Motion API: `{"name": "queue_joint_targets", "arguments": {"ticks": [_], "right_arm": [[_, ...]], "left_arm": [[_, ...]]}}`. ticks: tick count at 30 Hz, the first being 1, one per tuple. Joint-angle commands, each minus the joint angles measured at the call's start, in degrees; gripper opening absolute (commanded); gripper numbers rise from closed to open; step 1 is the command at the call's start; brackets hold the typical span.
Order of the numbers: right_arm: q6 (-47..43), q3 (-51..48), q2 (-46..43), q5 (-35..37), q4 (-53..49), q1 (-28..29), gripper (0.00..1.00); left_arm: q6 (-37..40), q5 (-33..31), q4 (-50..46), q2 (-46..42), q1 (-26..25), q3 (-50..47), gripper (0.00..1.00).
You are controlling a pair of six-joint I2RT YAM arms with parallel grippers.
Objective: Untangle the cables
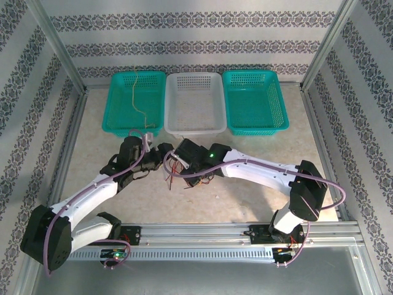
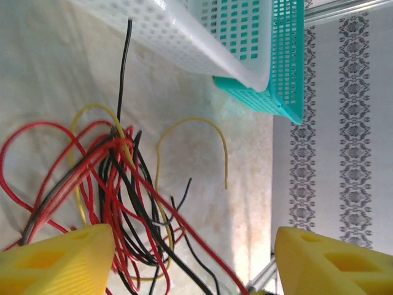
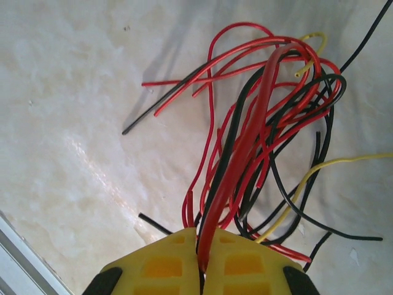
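Note:
The cables (image 1: pixel 191 178) are a tangle of thin red, black and yellow wires on the table between the two arms. My right gripper (image 3: pixel 202 261) is shut on a red strand and a black one of the cables (image 3: pixel 264 123), and the rest of the bundle fans out ahead of its yellow fingers (image 3: pixel 159 267). In the top view the right gripper (image 1: pixel 174 165) is at the tangle's middle. My left gripper (image 2: pixel 193 264) is open wide, its fingers (image 2: pixel 55 258) either side of the cables (image 2: pixel 110 184) without touching them. It is seen from above as the left gripper (image 1: pixel 155 161). One yellow cable (image 1: pixel 138 101) lies in the left teal basket (image 1: pixel 116 104).
Three baskets line the back of the table: the left teal one, a white basket (image 1: pixel 195 126) in the middle and a teal basket (image 1: pixel 279 104) on the right. The white basket (image 2: pixel 184 43) and a teal basket (image 2: pixel 276 74) are close ahead of the left wrist. Patterned walls enclose the table.

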Motion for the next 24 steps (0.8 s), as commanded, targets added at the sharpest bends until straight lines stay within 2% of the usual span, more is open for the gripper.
{"name": "queue_joint_targets", "arguments": {"ticks": [1,3,7,13,19,24], "right_arm": [[2.12,-1.27,-1.97,-2.61,3.8,-1.0,0.0],[2.81,-1.79,-2.88,-4.23,5.17,-1.63,0.0],[3.71,-2.3,-4.34,-5.97,6.8,-2.52,0.0],[4.71,-1.88,-7.37,-8.53,8.05,-3.41,0.0],[5.03,-1.41,-8.25,-8.86,8.36,-3.66,0.0],[5.91,-1.84,-7.73,-8.66,9.14,-3.6,0.0]], "left_arm": [[-7.8,1.09,7.76,-0.47,-2.58,-2.36,0.61],[-7.61,0.57,6.72,-0.26,-4.23,-2.56,0.59],[-7.47,0.28,7.24,0.1,-6.03,-2.34,0.46],[-7.31,0.51,8.92,2.24,-6.12,-0.57,0.48],[-10.7,2.83,16.74,6.33,-6.23,-0.23,0.5],[-9.98,2.97,15.08,6.45,-6.36,-0.53,0.52]]}}
